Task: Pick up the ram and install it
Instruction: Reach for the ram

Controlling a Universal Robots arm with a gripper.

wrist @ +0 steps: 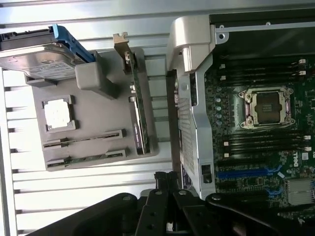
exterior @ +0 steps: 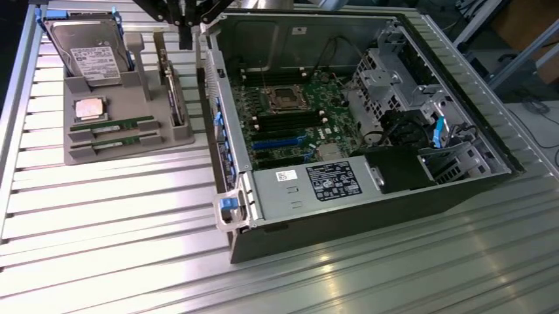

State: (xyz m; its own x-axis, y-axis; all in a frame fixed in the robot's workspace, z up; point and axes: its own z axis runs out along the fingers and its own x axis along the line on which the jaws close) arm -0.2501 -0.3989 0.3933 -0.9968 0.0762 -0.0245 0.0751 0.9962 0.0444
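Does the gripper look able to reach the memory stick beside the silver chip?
Probably yes: the memory stick lies uncovered in the tray, nothing above it. The gripper hangs shut above, between tray and computer case.

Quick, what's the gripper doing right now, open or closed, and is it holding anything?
Gripper: closed, with nothing visibly held; both ram sticks lie in the grey tray.

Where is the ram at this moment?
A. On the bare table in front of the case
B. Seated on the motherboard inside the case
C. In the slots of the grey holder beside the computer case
C: the ram sits in the slots of the grey holder, next to the processor chip.
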